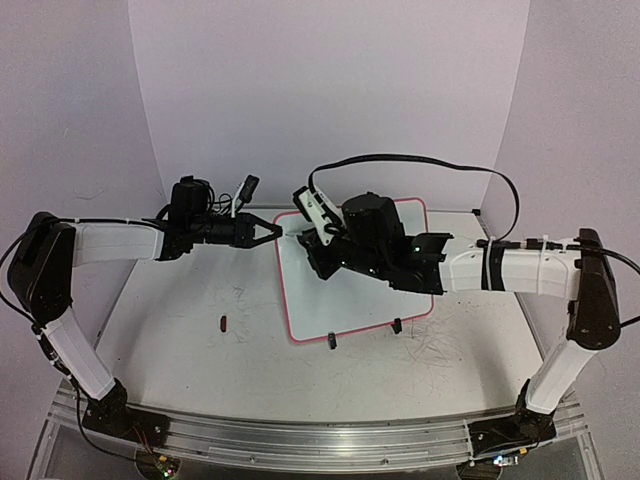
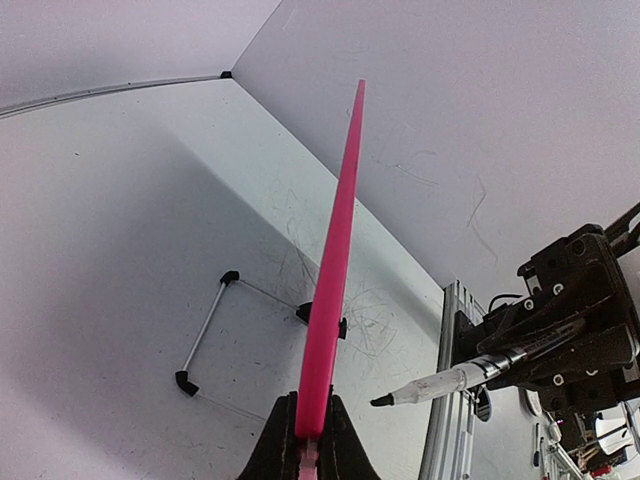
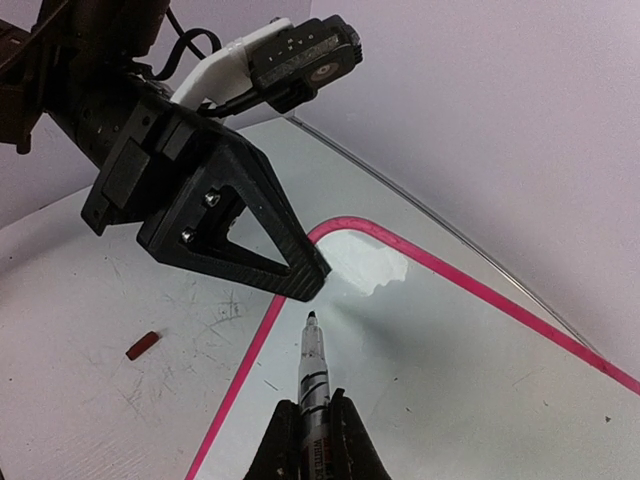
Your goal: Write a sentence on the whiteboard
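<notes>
The whiteboard (image 1: 350, 295), white with a red-pink frame and two black clip feet, stands at the table's middle. My left gripper (image 1: 278, 231) is shut on its frame at the far left corner. The left wrist view shows the frame edge-on (image 2: 335, 260) between the fingers of the left gripper (image 2: 310, 425). My right gripper (image 3: 313, 435) is shut on a whiteboard marker (image 3: 314, 365). The uncapped tip hangs just above the board (image 3: 440, 350) near that corner, close to the left fingers (image 3: 270, 255). The marker also shows in the left wrist view (image 2: 450, 382). No sentence shows on the board.
A small red marker cap (image 1: 223, 322) lies on the scuffed tabletop left of the board, also in the right wrist view (image 3: 143, 346). A thin rod with black ends (image 2: 205, 335) is part of the board's stand. The aluminium rail (image 1: 300, 435) runs along the near edge.
</notes>
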Motion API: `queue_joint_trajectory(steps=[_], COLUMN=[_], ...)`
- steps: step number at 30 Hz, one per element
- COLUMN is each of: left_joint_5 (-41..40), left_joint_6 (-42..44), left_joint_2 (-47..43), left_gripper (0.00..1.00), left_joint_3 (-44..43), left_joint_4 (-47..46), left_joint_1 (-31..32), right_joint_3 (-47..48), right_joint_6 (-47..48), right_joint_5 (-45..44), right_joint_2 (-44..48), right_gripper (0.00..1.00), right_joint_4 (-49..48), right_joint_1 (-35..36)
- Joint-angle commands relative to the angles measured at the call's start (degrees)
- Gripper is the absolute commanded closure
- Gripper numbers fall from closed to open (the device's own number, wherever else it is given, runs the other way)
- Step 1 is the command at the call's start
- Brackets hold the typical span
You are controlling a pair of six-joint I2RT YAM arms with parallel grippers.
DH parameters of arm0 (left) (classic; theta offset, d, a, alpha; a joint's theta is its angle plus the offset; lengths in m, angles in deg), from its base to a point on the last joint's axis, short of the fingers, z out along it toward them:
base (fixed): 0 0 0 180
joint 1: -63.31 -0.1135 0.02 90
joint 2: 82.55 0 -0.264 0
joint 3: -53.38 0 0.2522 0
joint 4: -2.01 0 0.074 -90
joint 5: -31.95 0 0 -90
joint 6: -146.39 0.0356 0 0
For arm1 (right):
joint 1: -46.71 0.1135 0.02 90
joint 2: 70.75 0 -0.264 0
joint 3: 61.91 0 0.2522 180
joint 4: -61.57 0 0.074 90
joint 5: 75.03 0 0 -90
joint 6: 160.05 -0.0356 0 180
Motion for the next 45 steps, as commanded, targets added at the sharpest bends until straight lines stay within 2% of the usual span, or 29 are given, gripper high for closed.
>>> queue_joint_trajectory(steps=[1, 22, 45], left_joint_5=[0.1, 0.4, 0.5], left_joint_6=[0.9, 1.0, 1.0], left_joint_2=[-0.3, -0.8, -1.0], left_gripper=[1.00, 1.00, 1.00], left_joint_3=[-1.5, -1.3, -1.3], left_joint_4=[-1.0, -1.0, -1.0], left_joint_1=[-0.1, -0.1, 0.0], right_joint_3=[2.6, 4.0, 0.5], right_joint_6=[0.6, 0.5, -1.3], right_joint_5=[-1.3, -3.8, -3.6], right_joint_2=[-1.1, -3.3, -2.0], right_gripper=[1.00, 1.00, 1.00], right_joint_4=[-2.6, -2.8, -1.8], right_joint_1=[0.3, 0.3, 0.3])
